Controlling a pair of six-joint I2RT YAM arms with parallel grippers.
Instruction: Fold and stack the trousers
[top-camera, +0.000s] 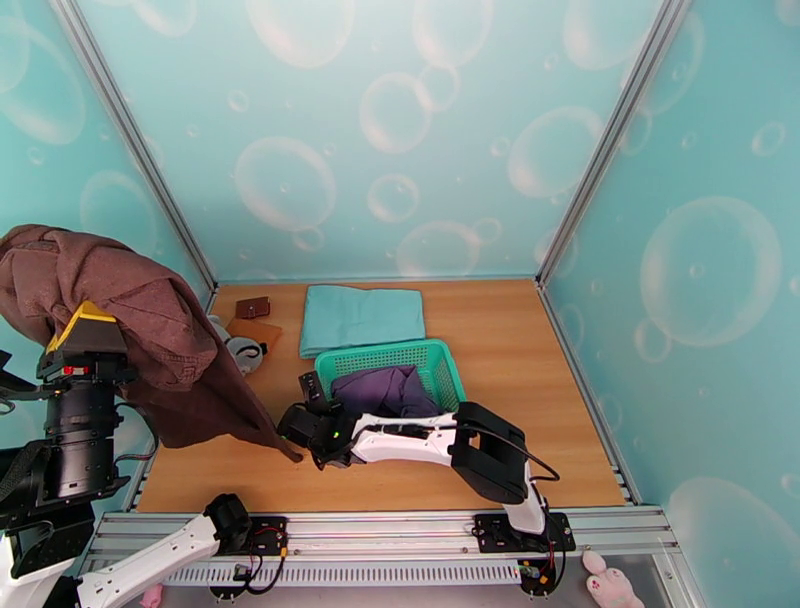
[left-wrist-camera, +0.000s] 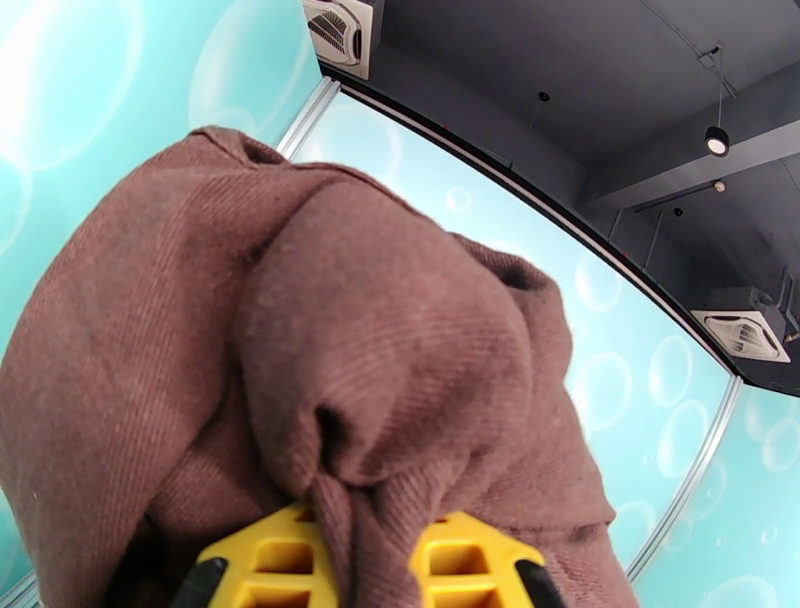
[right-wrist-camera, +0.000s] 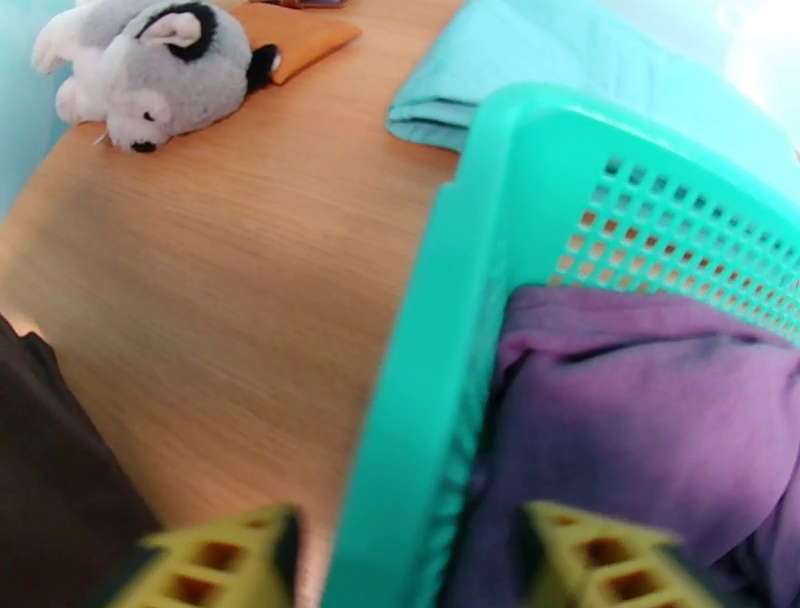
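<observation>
Hanging over the left of the bench (top-camera: 500, 340), the trousers (top-camera: 150, 320) are dangling from the left gripper (left-wrist-camera: 375, 515), fingers clamping the cloth. The right gripper (right-wrist-camera: 405, 515) is straddling the basket (right-wrist-camera: 560, 130) wall, fingers apart.

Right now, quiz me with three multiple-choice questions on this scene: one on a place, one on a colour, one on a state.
1. Where does the purple garment lie? A on the teal cloth; B in the green basket; C over the left arm.
2. What colour are the trousers? A dark brown; B grey; C teal.
3. How is the left gripper? A open above the table; B resting on the basket; C shut on the trousers.
Answers: B, the basket's walls surround it; A, the hanging cloth is brown; C, cloth is bunched between its yellow fingers.
</observation>
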